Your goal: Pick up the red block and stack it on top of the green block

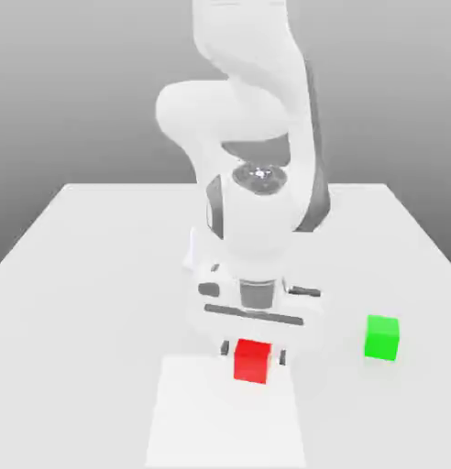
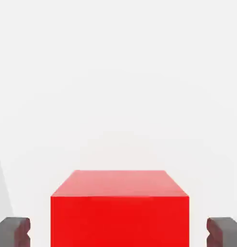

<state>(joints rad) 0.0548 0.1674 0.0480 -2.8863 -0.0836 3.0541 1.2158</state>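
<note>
The red block rests on a lighter patch on the white table, near the patch's back edge, directly under my hand. My gripper is lowered around it and open: one dark fingertip stands on each side of the red block, with a visible gap between each pad and the cube's faces. The green block sits on the table toward the exterior view's right of the red one, about two cube widths clear of my hand and untouched.
The arm's white body rises behind the blocks and hides the table's middle. A lighter rectangular patch lies on the table under the red block and reaches forward from it.
</note>
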